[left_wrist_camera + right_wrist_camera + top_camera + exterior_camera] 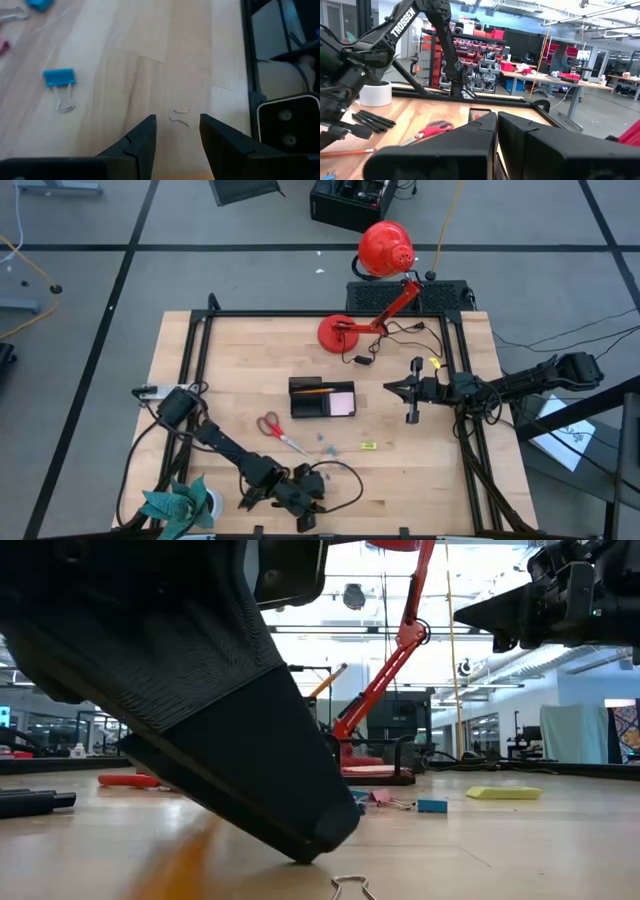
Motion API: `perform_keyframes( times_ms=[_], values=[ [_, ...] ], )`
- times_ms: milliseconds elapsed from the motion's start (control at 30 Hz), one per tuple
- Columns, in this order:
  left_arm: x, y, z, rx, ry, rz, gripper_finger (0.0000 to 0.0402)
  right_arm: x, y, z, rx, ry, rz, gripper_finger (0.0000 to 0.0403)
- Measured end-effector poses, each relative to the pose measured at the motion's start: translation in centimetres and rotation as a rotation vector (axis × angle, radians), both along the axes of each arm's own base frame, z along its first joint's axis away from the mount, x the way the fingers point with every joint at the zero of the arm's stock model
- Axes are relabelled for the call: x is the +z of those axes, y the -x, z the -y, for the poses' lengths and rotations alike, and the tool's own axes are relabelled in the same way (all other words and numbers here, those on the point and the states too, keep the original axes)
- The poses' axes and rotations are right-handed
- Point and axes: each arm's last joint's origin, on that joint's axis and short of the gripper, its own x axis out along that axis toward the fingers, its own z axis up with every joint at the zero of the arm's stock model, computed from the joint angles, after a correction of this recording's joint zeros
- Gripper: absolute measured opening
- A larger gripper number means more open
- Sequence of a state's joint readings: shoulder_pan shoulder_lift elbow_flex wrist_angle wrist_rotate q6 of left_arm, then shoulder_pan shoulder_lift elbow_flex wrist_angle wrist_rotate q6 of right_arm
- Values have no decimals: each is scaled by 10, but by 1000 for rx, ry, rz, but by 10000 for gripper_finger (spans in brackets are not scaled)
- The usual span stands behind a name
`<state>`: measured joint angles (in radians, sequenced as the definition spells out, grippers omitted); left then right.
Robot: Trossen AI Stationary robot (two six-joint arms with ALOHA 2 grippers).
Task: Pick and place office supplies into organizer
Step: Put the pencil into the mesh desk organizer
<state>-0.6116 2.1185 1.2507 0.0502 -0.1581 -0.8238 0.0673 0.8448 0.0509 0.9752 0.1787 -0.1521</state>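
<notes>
- Left gripper: sits low over the near edge of the table, fingers apart and holding nothing. A small wire clip lies on the wood just ahead of the gap, so the gripper appears lined up to close on it.
- Blue binder clip: lies flat on the table, off to one side of the left gripper and well apart from the fingers. Likely a later pick.
- Pens: several dark pens lie side by side near the left arm's base, untouched.
- Scissors: red-handled, flat on the table between the left arm and the organizer, not yet collected.
- Yellow bit: lies on open wood near the table's middle, apart from the blue bits beside it.
- Organizer: the black tray stands at mid-table. A pink notepad fills one compartment and an orange pencil lies in another.
- Right gripper: hangs above the table just beside the organizer, fingers almost together, carrying nothing. It appears to wait clear of the left arm's work.
- Lamp: the red lamp stands at the far edge, not part of the task.
</notes>
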Motion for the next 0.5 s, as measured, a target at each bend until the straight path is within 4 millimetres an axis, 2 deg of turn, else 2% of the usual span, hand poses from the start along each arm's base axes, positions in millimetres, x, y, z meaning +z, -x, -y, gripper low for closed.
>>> perform_keyframes(
  times_ms=[200,500],
  values=[
    [-3,7,3,26,-9,-51,159,0,0,0,2,-12,2,9],
    [2,11,5,-33,-10,-65,159,0,0,0,1,-12,2,9]
  ],
)
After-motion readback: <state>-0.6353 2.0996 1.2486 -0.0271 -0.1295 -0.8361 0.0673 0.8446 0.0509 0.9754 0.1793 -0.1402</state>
